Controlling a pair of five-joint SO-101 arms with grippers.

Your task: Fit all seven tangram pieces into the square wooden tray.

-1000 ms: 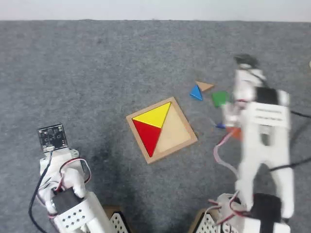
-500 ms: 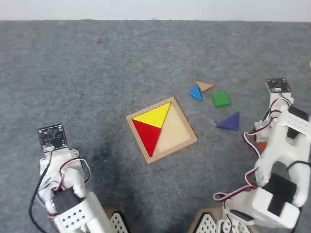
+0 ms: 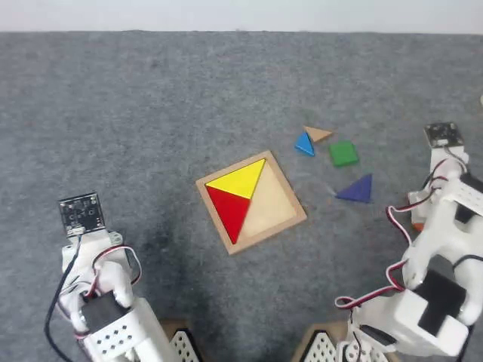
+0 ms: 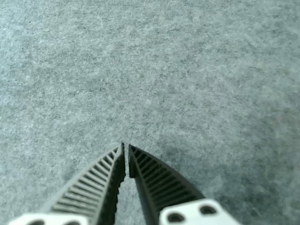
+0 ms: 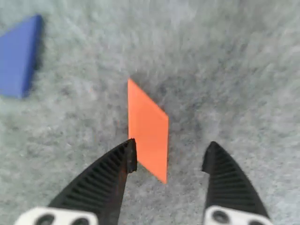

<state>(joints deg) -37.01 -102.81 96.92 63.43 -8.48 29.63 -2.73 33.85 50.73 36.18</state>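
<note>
The square wooden tray (image 3: pixel 288 220) lies mid-table, holding a yellow triangle (image 3: pixel 240 181) and a red triangle (image 3: pixel 229 211). Loose to its right are a small blue triangle (image 3: pixel 304 144), a tan triangle (image 3: pixel 318 133), a green square (image 3: pixel 343 153) and a dark blue triangle (image 3: pixel 357 189). An orange parallelogram (image 5: pixel 147 129) lies flat on the carpet; a sliver of it (image 3: pixel 416 225) peeks beside the right arm. My right gripper (image 5: pixel 171 157) is open just over it, one finger at its edge. My left gripper (image 4: pixel 127 161) is shut over bare carpet at the near left.
Grey carpet covers the whole table. The left arm (image 3: pixel 98 279) stands at the near left and the right arm (image 3: pixel 441 249) at the right edge. The dark blue triangle (image 5: pixel 18 54) lies close to the orange piece.
The right arm has swung away from the loose pieces to the table's right edge, uncovering the dark blue triangle. The left arm has not moved.
</note>
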